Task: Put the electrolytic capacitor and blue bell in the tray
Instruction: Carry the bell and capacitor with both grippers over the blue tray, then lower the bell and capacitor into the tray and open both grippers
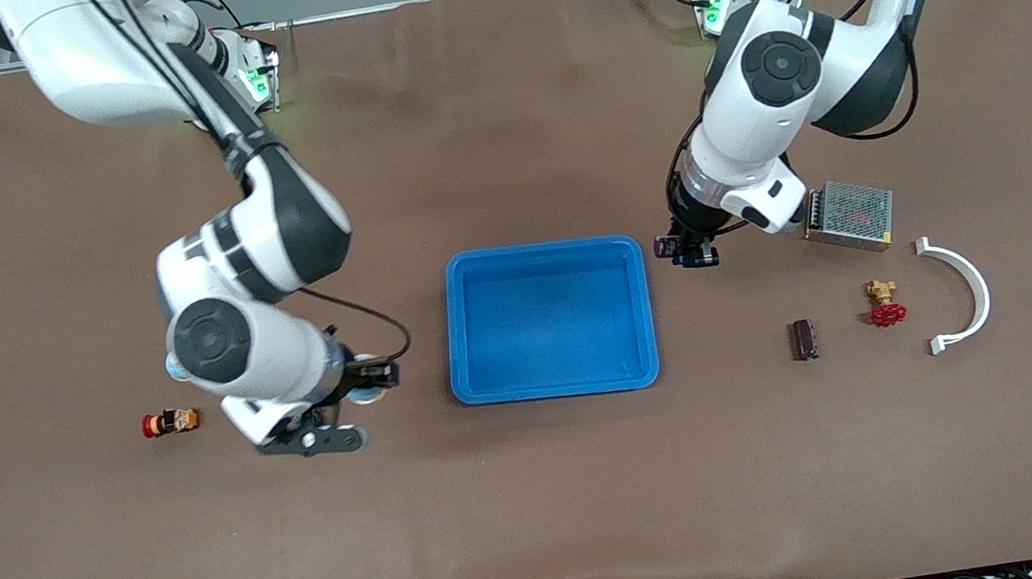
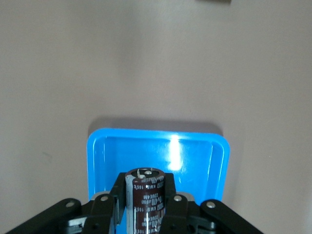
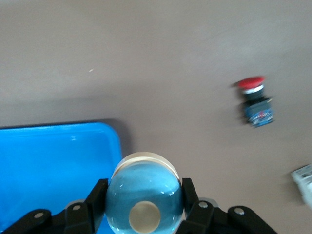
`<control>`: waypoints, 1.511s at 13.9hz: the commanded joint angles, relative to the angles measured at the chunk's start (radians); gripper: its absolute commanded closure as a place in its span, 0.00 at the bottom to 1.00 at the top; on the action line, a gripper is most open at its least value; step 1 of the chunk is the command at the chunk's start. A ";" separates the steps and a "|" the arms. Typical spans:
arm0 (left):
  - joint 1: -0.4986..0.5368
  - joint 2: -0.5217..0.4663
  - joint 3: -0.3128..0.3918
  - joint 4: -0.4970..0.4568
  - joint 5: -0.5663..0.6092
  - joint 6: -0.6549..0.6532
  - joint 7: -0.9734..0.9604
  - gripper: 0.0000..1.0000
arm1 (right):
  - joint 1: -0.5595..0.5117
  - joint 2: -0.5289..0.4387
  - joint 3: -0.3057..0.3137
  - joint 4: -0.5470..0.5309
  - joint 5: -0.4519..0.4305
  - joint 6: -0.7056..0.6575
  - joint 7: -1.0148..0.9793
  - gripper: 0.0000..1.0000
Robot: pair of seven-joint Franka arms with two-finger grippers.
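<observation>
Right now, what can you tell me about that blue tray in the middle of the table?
The tray is bright blue, shiny plastic by the look of it, a shallow rectangle with rounded corners and a raised rim. It lies flat on the brown table about midway between the two arms, and nothing is in it. Nothing touches it. The left claw holds a dark capacitor near one end; the right claw holds a blue bell near the other.

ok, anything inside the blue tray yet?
No. The tray floor shows bare in the front view. The left gripper holds the capacitor, the right gripper the blue bell. Nothing covers the tray's interior.
</observation>
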 commanded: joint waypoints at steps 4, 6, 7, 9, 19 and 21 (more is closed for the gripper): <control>-0.059 -0.002 -0.026 -0.115 0.141 0.116 -0.207 1.00 | 0.112 -0.008 -0.013 -0.076 0.035 0.106 0.177 0.46; -0.078 0.009 -0.026 -0.124 0.148 0.145 -0.228 1.00 | 0.142 -0.008 -0.013 -0.116 0.035 0.152 0.211 0.46; -0.078 0.017 -0.026 -0.124 0.148 0.154 -0.236 1.00 | 0.147 -0.009 -0.013 -0.142 0.035 0.177 0.216 0.46; -0.082 0.040 -0.026 -0.125 0.148 0.192 -0.247 1.00 | 0.175 -0.011 -0.014 -0.191 0.035 0.226 0.233 0.46; -0.121 0.176 -0.026 -0.118 0.385 0.285 -0.457 1.00 | 0.307 -0.009 -0.016 -0.295 0.024 0.322 0.401 0.46; -0.131 0.205 -0.026 -0.107 0.431 0.285 -0.501 1.00 | 0.317 -0.009 -0.016 -0.346 0.022 0.387 0.403 0.46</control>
